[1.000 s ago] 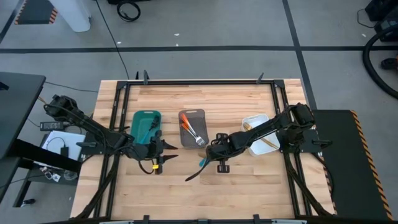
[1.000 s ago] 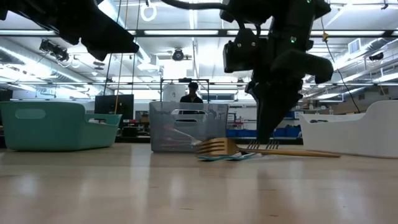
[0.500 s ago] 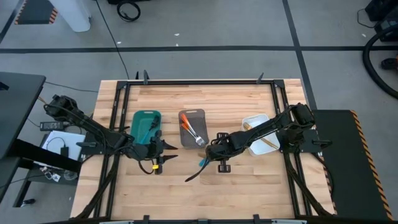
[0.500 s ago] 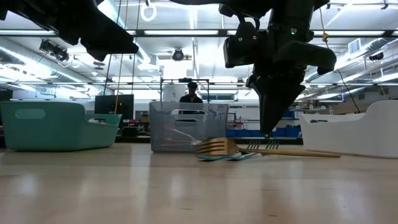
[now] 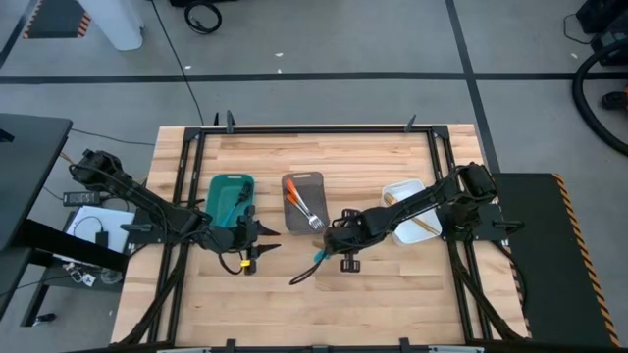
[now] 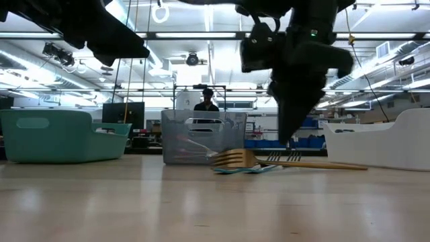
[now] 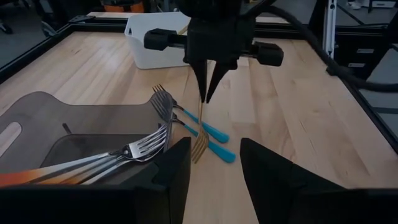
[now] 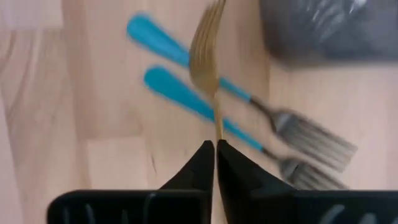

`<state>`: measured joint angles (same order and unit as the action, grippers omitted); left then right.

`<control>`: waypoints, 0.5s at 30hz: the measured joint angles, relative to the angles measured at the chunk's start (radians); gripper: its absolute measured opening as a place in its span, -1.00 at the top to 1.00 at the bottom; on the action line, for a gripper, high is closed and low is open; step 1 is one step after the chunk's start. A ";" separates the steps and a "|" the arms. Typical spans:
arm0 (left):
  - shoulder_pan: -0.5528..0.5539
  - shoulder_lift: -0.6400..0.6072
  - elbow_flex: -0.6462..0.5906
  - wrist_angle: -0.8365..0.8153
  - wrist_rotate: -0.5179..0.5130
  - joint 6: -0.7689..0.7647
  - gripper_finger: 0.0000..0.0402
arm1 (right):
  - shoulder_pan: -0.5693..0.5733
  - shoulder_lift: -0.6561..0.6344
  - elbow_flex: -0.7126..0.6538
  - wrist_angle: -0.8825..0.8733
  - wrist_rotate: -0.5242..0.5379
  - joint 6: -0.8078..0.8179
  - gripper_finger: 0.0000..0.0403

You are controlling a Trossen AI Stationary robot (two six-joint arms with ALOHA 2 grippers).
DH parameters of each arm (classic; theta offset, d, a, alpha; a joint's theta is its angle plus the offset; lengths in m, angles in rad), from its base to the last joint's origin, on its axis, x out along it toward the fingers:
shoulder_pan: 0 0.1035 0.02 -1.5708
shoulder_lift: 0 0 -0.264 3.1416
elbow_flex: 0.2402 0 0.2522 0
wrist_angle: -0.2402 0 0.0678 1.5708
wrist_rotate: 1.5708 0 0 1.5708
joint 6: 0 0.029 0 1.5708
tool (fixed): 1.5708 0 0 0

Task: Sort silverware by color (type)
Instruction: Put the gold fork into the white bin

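A gold fork point(image 7: 199, 140) lies on the table with its tines toward the left arm, across two blue-handled forks point(image 7: 208, 130). The low view shows the gold fork point(image 6: 232, 159) flat on the wood. My right gripper point(image 7: 207, 98) points down with its fingers shut, right above the fork's handle point(image 8: 217, 127). My left gripper point(image 5: 267, 240) waits open over the middle of the table, just on the near side of the teal tray point(image 5: 232, 196) and the grey tray point(image 5: 302, 227). Orange-handled forks point(image 7: 93, 165) lie in the grey tray. My right gripper comes from above with its shut fingertips point(image 8: 208, 155) in line with the gold fork's handle. The low view shows the tips point(image 6: 285, 138) a little above the lying fork, so I cannot tell whether they touch it.
The white tray point(image 5: 392, 191) with gold utensils point(image 5: 424, 226) stands by the right arm. The black frame rail point(image 5: 314, 128) borders the table. Bare wood point(image 5: 392, 294) spreads along the near side. A person point(image 6: 207, 99) stands far behind the table.
My right gripper has risen a little from the gold fork's handle, staying shut. In the low view the gold fork and the blue forks lie where they lay before.
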<state>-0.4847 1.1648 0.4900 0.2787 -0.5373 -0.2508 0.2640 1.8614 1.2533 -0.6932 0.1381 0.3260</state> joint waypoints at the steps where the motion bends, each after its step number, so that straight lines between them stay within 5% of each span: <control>1: 0.000 0.000 0.000 0.000 0.000 0.000 0.26 | 0.001 0.000 -0.001 0.015 0.009 -0.004 0.84; 15: -0.002 0.000 0.000 0.000 0.000 0.002 0.26 | 0.000 0.001 -0.086 0.072 -0.005 0.023 0.53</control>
<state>-0.4862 1.1648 0.4900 0.2787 -0.5369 -0.2493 0.2642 1.8622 1.1668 -0.6209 0.1329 0.3489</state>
